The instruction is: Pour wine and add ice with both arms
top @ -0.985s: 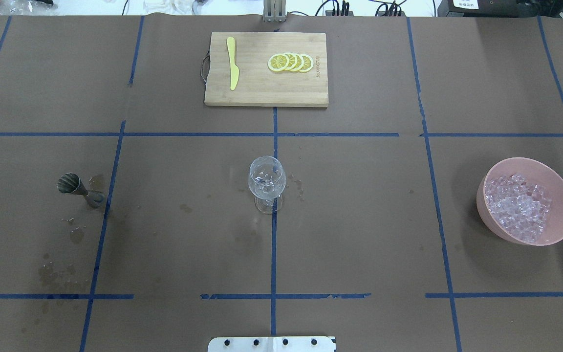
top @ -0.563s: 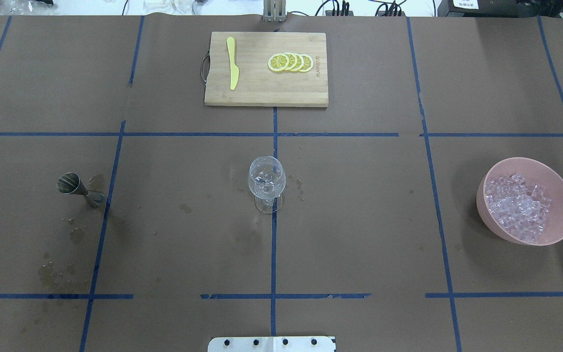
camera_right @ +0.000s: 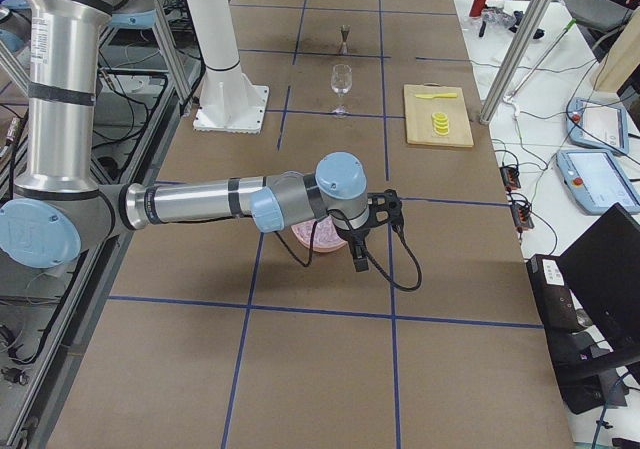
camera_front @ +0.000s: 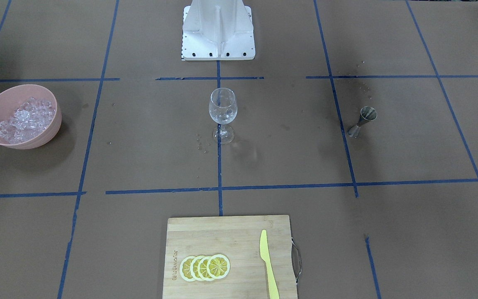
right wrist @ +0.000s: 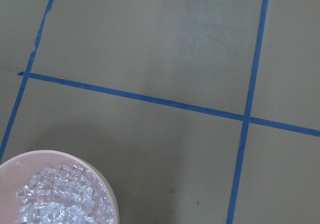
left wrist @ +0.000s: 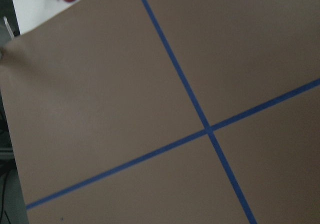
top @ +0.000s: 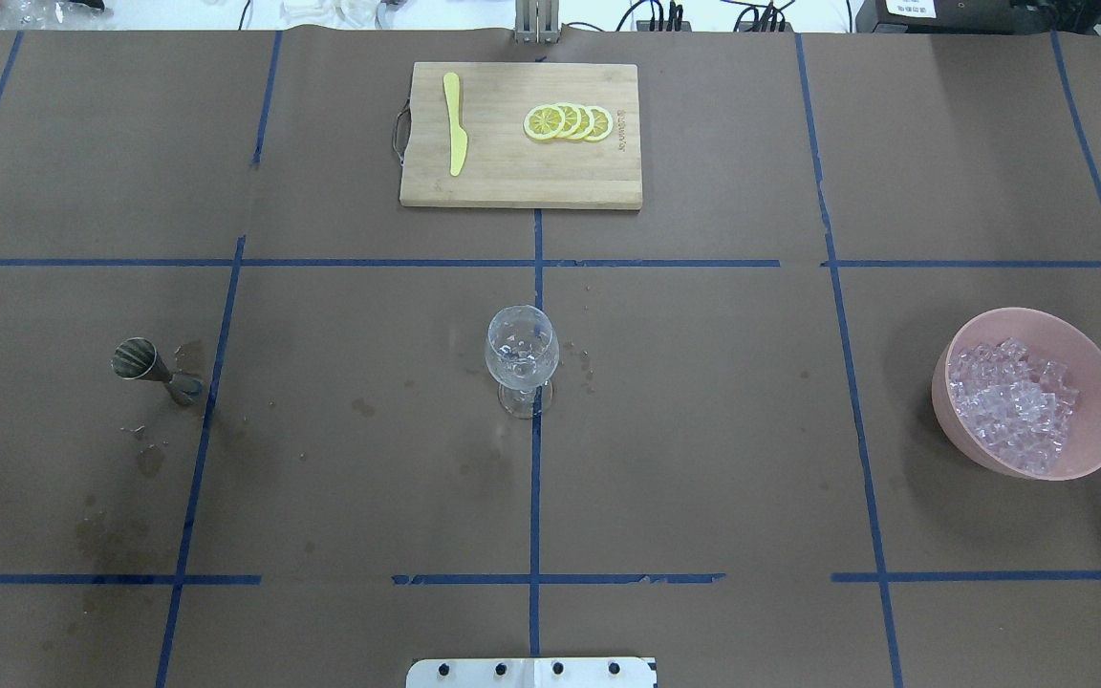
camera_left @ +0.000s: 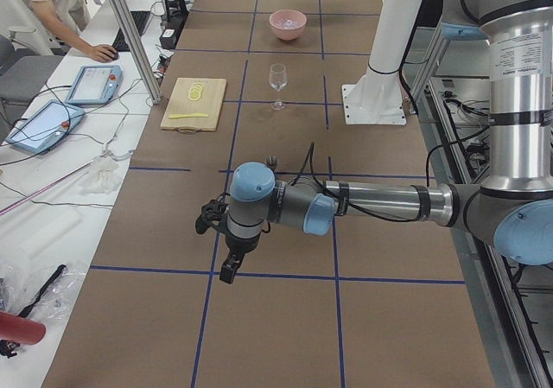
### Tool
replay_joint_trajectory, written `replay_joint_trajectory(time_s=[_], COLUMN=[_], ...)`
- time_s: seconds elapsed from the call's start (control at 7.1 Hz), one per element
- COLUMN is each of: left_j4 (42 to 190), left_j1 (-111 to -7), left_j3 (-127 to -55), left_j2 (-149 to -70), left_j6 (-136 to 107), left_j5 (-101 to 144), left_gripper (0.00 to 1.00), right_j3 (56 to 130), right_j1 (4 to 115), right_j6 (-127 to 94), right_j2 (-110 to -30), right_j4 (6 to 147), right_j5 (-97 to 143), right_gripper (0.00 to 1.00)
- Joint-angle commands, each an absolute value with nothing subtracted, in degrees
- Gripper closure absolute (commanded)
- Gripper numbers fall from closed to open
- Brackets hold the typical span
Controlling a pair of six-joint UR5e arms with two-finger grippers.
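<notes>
The ice is piled in a pink bowl on the robot's right side of the table, well apart from the wine glass. The glass stands upright on the middle tape line. There are glints inside it, but it's hard to tell whether that's ice or just reflections.

Off on the robot's left there's a small metal jigger standing on the table, with damp-looking stains on the paper around and in front of it. Across the table is a wooden cutting board with a row of overlapping lemon slices and a yellow knife lying apart from them.

The left claw hangs over the table's left end, away from the jigger. The right claw sits near the pink bowl, which peeks out from behind the arm. Both claws only show in the side views, so there's no telling whether either is wide or narrow.
</notes>
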State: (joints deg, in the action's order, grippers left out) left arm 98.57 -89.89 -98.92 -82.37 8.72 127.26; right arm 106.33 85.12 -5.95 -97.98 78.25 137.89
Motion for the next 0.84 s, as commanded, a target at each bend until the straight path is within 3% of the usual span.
replay_joint_trajectory(time_s=[0.0, 0.42, 0.7], left_j4=[91.8, 92.5, 92.5], left_j1=[-90.6, -90.4, -90.4], left_j3=[-99.6, -100.2, -100.4], left_j2=[-79.2, -79.4, -80.3], left_j6=[8.6, 8.7, 8.7], left_j5=[132.6, 132.7, 132.7], left_gripper=[0.00, 0.00, 0.00], right_j3=[107.9, 114.9, 114.5], right_j1=[79.0, 65.4, 59.4], right_j6=[-6.5, -27.7, -37.4], right_j2=[-98.3, -98.6, -103.7], right_j4=[78.7, 79.3, 66.4], right_j5=[134.6, 126.3, 124.5], right_gripper=[0.00, 0.00, 0.13])
